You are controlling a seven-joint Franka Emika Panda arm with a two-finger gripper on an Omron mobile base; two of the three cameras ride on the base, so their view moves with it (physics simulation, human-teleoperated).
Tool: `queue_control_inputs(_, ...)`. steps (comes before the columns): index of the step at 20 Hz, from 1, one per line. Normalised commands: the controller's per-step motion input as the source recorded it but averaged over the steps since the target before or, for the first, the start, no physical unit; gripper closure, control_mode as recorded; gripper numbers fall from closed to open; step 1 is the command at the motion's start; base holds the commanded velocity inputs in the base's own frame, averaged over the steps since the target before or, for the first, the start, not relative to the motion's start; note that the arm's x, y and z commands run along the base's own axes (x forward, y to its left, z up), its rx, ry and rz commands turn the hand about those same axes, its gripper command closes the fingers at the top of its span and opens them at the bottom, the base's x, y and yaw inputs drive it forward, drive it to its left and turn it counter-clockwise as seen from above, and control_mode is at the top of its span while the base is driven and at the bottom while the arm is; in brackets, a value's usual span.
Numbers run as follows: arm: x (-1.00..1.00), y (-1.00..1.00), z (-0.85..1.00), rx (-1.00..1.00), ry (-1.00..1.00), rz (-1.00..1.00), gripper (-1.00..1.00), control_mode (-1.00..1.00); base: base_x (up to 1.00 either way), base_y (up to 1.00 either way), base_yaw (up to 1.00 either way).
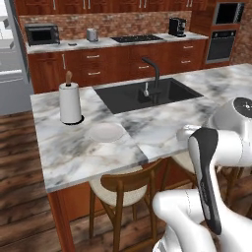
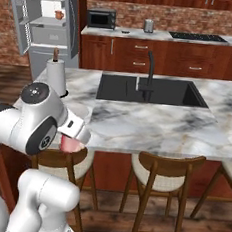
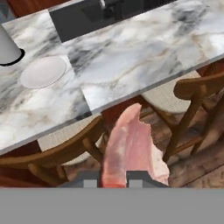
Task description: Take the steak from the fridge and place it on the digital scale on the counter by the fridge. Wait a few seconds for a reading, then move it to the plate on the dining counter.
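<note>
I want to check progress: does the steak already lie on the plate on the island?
No. The steak is held in the gripper above the stools, and the plate is bare.

one steak, one plate, one paper towel roll, one black sink, one faucet, three wooden stools, one microwave.
</note>
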Motion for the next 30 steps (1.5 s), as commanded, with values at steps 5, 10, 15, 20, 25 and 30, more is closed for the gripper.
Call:
queue_control_inputs(5,0.94,0.74,0.38,-0.04,-0.02,0.25,1.0,-1.0,0.0,0.0,0.0)
queue_control_inputs(10,1.0,0.73,0.19,-0.06,0.01,0.22,1.0,-1.0,0.0,0.0,0.0)
queue_control_inputs(15,0.99,0.74,-0.16,-0.12,0.11,0.16,1.0,-1.0,0.0,0.0,0.0)
queue_control_inputs(20,0.99,0.76,-0.43,-0.17,0.03,0.09,1.0,-1.0,0.0,0.0,0.0)
queue_control_inputs(25,0.82,0.41,-0.3,-0.13,0.0,0.08,1.0,-1.0,0.0,0.0,0.0)
queue_control_inputs(30,0.4,0.08,-0.31,-0.04,0.0,0.08,1.0,-1.0,0.0,0.0,0.0)
